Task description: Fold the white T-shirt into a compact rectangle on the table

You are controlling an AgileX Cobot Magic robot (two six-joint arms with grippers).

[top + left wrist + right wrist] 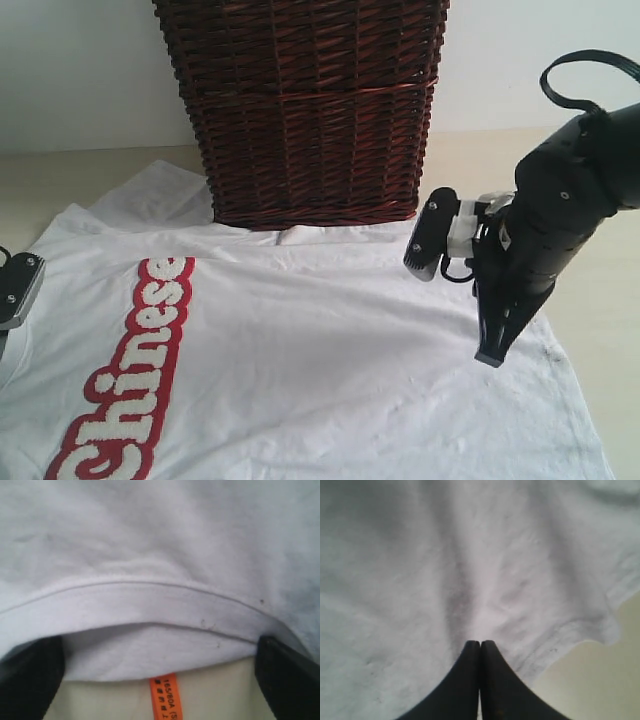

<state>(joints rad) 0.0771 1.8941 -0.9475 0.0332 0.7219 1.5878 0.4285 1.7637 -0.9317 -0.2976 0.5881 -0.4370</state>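
Note:
The white T-shirt (330, 350) lies spread flat on the table (60, 175), its red-outlined lettering (130, 380) running along the left side. My right gripper (492, 352) is shut with nothing between its fingers, tips a few centimetres above the shirt near its right hem. In the right wrist view the shut gripper (480, 644) points at wrinkled cloth (445, 570) beside the hem's edge. My left gripper (15, 290) shows only at the left border. In the left wrist view it (157, 647) stands open, straddling the ribbed collar (150, 605) and orange tag (165, 697).
A tall dark red-brown wicker basket (310, 110) stands at the back, on the shirt's far edge. One sleeve (160, 195) sticks out to the basket's left. Bare tabletop (600, 690) shows past the hem on the right.

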